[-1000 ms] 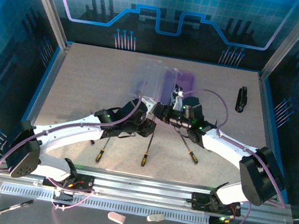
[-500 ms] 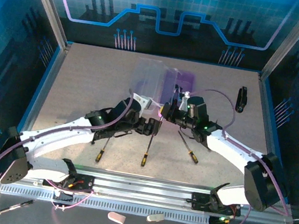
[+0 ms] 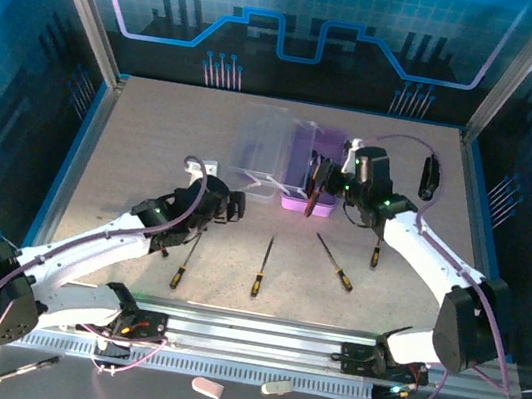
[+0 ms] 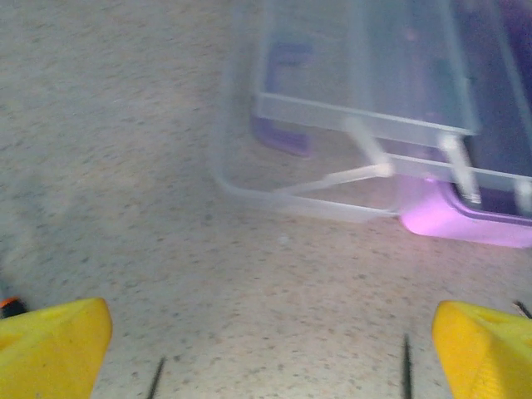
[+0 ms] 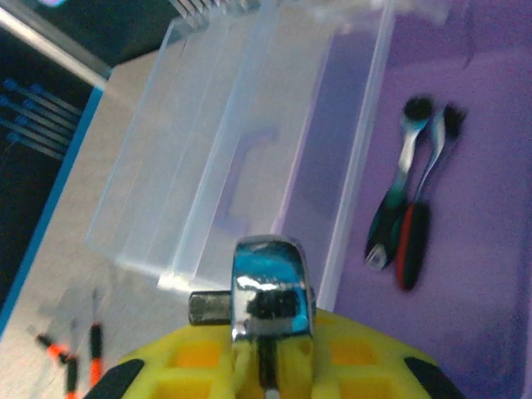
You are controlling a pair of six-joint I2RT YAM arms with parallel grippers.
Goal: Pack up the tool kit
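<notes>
Toward 12 o'clock of the table (image 3: 154, 141) centre, the tool kit (image 3: 293, 202) lies open. Its clear lid (image 3: 260, 138) is folded out at 9 o'clock of the purple base (image 3: 327, 146), with the two halves touching along the hinge.

Right wrist view: two small hand tools (image 5: 391, 224) lie side by side on the floor of the purple base, one with a dark teal grip and one with a red grip.

The right gripper (image 3: 322, 180) hangs over the near edge of the purple base. Its yellow fingers (image 5: 199, 366) are pressed together on a chrome-headed tool (image 5: 268, 287). This may be a small ratchet, but blur leaves its type uncertain.

The left gripper (image 3: 233, 204) is held high over bare table at 7 o'clock of the case, apart from it. Left wrist view: its fingertips (image 4: 50, 345) are spread wide with nothing between them, and the lid and a corner of the base lie ahead.

Four slim screwdrivers lie loose on the table nearer the arm bases:
- The left screwdriver (image 3: 181, 262) is at 7 o'clock of the table centre, its tip under the left arm.
- The middle screwdriver (image 3: 261, 268) is at 6 o'clock.
- The right screwdriver (image 3: 335, 261) is at 5 o'clock, lying on a diagonal.
- The far-right screwdriver (image 3: 376, 251) is at 4 o'clock, partly under the right arm.

A black oblong object (image 3: 429, 177) rests at 2 o'clock, near the table's right edge and well apart from the case.
</notes>
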